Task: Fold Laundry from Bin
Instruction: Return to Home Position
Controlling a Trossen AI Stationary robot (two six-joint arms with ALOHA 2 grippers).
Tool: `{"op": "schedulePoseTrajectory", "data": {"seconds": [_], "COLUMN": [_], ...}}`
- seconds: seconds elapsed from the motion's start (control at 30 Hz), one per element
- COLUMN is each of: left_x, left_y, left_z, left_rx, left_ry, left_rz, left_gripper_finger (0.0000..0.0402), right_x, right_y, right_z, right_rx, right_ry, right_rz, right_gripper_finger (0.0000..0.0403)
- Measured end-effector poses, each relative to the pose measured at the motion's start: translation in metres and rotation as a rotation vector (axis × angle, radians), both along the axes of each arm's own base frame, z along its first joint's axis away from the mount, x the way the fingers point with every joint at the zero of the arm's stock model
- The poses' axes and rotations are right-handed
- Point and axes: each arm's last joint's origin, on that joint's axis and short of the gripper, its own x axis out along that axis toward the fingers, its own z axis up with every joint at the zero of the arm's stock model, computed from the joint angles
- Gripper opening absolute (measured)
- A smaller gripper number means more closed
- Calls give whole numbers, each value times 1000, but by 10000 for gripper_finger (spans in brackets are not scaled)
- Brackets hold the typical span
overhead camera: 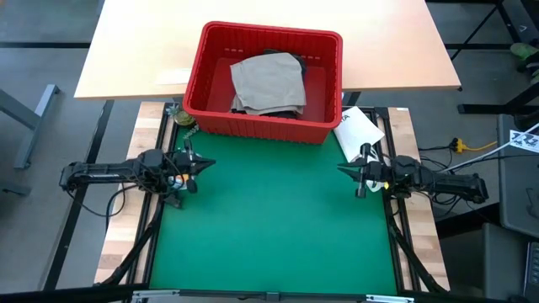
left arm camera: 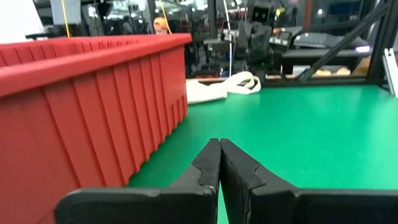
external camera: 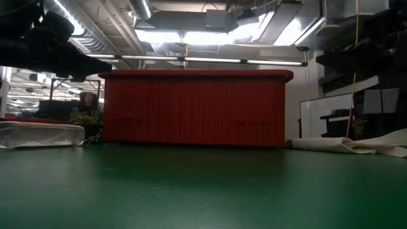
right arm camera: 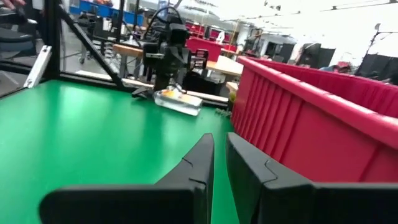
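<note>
ceiling: bright strip lights (external camera: 191, 37) | far: pale wooden tabletop (overhead camera: 135, 50) | floor: dark grey (overhead camera: 42, 34) | background: cluttered workbenches (right arm camera: 217, 65)

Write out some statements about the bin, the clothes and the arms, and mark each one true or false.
1. Folded tan clothes lie inside the red bin. True.
2. The left tool grips a garment. False: it is shut on nothing, over the green mat.
3. The white packet lies in the bin. False: it lies outside, by the bin's corner near the right tool.
4. No clothes lie on the mat between the two arms. True.
</note>
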Motion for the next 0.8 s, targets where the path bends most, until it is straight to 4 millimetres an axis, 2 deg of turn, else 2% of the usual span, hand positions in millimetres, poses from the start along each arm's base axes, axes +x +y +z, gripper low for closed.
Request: {"op": "schedulePoseTrajectory", "data": {"seconds": [0.37,0.8], "left_x": [-6,-6], "left_y": [-1,-1], "left_z": [11,10], "left_rx": [13,13], "left_ry": [-130,-124], "left_rz": [0,0], "left_gripper_finger": [2,2], "right_x": [0,0], "right_y": [0,0], "right_z": [-1,-2], "right_rx": [3,4], "right_ry": [14,19], "right_rz": [1,1], "right_gripper_finger": [44,44]}}
